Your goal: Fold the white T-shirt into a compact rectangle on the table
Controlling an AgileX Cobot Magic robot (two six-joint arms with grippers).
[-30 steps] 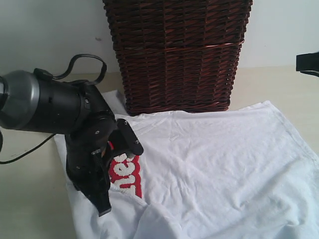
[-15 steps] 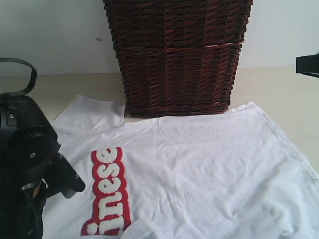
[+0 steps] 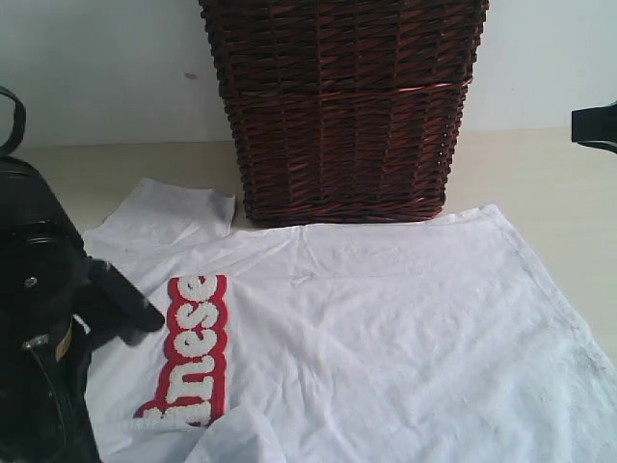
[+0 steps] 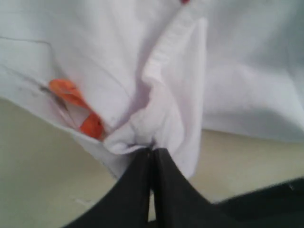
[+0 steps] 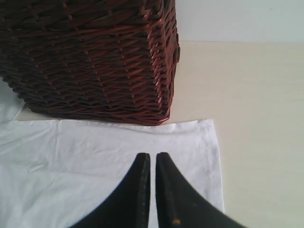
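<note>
The white T-shirt (image 3: 386, 328) lies spread on the table (image 3: 540, 164), its red chest patch (image 3: 188, 347) with white letters showing near the left. My left gripper (image 4: 152, 151) is shut on a bunched fold of the T-shirt (image 4: 166, 95), lifted just off the table (image 4: 42, 166). In the exterior view the black left arm (image 3: 43, 338) fills the lower left corner and its fingertips are hidden. My right gripper (image 5: 152, 155) is shut with nothing in it, hovering over the T-shirt (image 5: 95, 156) near a corner of its hem (image 5: 206, 126).
A dark brown wicker basket (image 3: 347, 106) stands at the back of the table, touching the shirt's far edge; in the right wrist view the basket (image 5: 90, 57) sits just beyond the cloth. Bare table (image 5: 251, 104) lies to the right. A black part of the right arm (image 3: 594, 125) shows at the right edge.
My left arm has swung left and toward the near edge, pulling the shirt along. The red patch has slid left and come further into view, and the cloth lies flatter.
</note>
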